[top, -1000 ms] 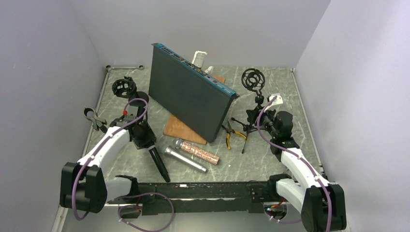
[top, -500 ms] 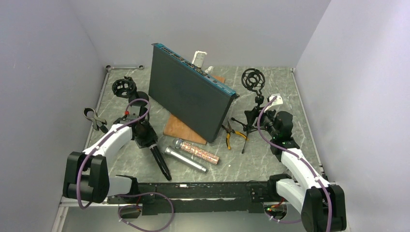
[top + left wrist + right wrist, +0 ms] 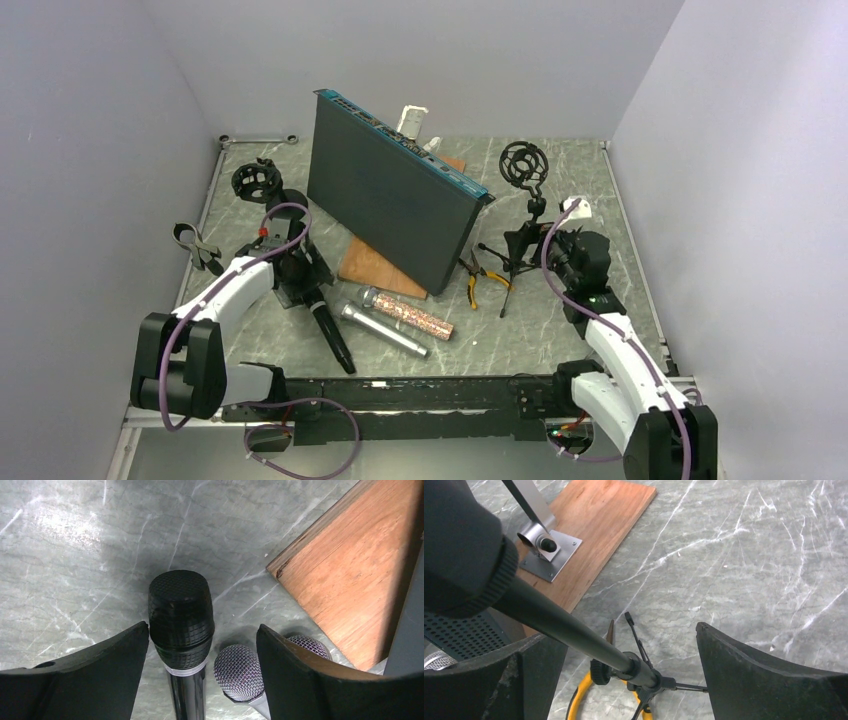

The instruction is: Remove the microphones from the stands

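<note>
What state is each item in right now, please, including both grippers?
Black microphone: lying flat, off any stand.
Left gripper: open, fingers astride that microphone's head.
Tripod stand: upright, its round holder empty.
Right gripper: open, fingers either side of that stand's pole.
Silver microphone: lying flat.
Glittery microphone: lying flat.
Dark panel: tilted up on one edge.

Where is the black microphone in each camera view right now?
Top external: the black microphone lies on the table left of centre, toward the near edge, beside the silver microphone.
Left wrist: its head is at centre, between the open fingers of the left gripper.
Right wrist: not in it.
Shared landmark: the wooden board, top right in the left wrist view, top centre-left in the right wrist view.
</note>
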`<act>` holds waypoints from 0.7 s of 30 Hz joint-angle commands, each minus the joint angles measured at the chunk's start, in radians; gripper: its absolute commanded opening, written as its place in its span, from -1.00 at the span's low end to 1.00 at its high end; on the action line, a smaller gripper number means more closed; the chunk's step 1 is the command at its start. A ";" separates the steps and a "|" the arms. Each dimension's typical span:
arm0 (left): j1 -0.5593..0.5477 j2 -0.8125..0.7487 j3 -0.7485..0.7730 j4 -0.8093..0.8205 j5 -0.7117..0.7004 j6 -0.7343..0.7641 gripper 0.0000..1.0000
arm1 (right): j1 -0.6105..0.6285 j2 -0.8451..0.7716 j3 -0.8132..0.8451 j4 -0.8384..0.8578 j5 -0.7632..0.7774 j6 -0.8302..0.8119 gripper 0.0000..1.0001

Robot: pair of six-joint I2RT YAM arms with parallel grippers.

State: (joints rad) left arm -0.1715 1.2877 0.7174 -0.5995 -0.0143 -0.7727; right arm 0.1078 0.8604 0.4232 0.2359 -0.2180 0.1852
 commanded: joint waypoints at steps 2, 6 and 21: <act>0.004 -0.041 0.009 0.026 0.025 0.020 0.70 | -0.001 -0.046 0.072 -0.118 0.025 0.056 1.00; 0.004 -0.104 0.039 -0.007 0.017 0.048 0.82 | -0.001 -0.086 0.096 -0.210 0.046 0.091 1.00; -0.214 -0.332 0.190 0.011 0.018 0.178 0.93 | 0.000 -0.131 0.197 -0.269 0.003 0.121 0.82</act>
State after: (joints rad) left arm -0.2932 1.0359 0.8597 -0.6346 -0.0048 -0.6502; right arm 0.1078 0.7181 0.5655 -0.0628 -0.1772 0.2974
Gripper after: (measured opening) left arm 0.984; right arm 0.952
